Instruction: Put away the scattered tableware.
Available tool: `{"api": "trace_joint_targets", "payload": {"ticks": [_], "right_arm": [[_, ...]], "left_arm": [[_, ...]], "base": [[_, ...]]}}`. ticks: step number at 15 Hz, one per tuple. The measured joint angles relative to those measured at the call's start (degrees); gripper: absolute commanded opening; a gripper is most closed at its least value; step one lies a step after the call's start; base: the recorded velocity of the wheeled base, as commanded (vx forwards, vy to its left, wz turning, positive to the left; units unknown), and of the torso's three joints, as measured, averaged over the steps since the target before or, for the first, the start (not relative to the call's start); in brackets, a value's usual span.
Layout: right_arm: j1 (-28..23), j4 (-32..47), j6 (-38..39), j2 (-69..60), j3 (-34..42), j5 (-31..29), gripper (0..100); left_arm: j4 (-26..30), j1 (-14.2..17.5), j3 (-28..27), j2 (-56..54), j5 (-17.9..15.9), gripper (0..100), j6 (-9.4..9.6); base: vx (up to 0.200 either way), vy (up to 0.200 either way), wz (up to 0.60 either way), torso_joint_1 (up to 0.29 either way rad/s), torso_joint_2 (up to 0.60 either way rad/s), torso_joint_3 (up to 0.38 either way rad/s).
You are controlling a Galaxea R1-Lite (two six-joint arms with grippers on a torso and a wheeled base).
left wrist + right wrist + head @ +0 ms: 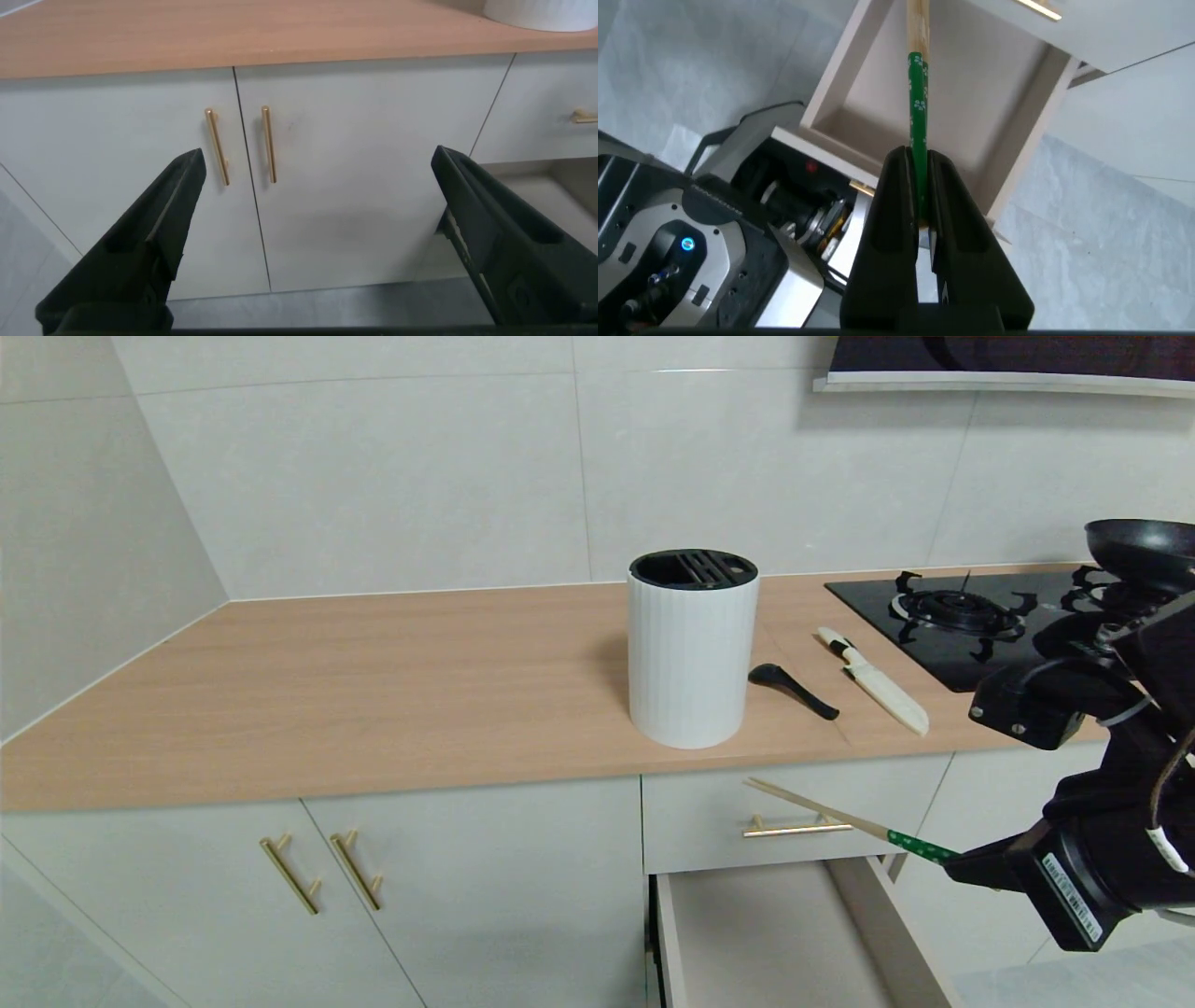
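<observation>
Above the open drawer (756, 933), chopsticks (822, 810), perhaps one pair, tight in right pincer (950, 863).

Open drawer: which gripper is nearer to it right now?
Right. The right gripper, shut on the chopsticks, hangs right beside the open drawer; the left gripper, open, faces the double cabinet doors farther to the left.

You're looking at a matt wood-grain countertop (373, 691) carrying a white, finely ribbed holder (691, 663) with a black slotted top. The chopsticks (822, 810) look like pale bare wood with a green painted end, pinched in the right gripper (954, 865), which is matt black plastic. The drawer handle (789, 828) reads as brushed gold metal. The hob (962, 667) is glossy black glass, and the wall tiles (373, 476) are smooth with a faint sheen.
</observation>
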Motion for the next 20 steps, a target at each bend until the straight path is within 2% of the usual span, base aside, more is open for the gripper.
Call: {"api": "trace_joint_targets", "payload": {"ticks": [13,20], "right_arm": [[0.00,-0.02,-0.02,2.34,0.04,-0.22,0],[0.00,0.13,0.00,3.47,0.00,-0.28,0]], "left_arm": [[-0.05,0.00,0.00,0.00,0.00,100,0.02],[0.06,0.00,0.00,0.00,0.00,100,0.02]], "base": [[0.000,0.000,0.00,-0.174,0.45,0.272],[0.000,0.000,0.00,-0.113,0.42,0.301]]}}
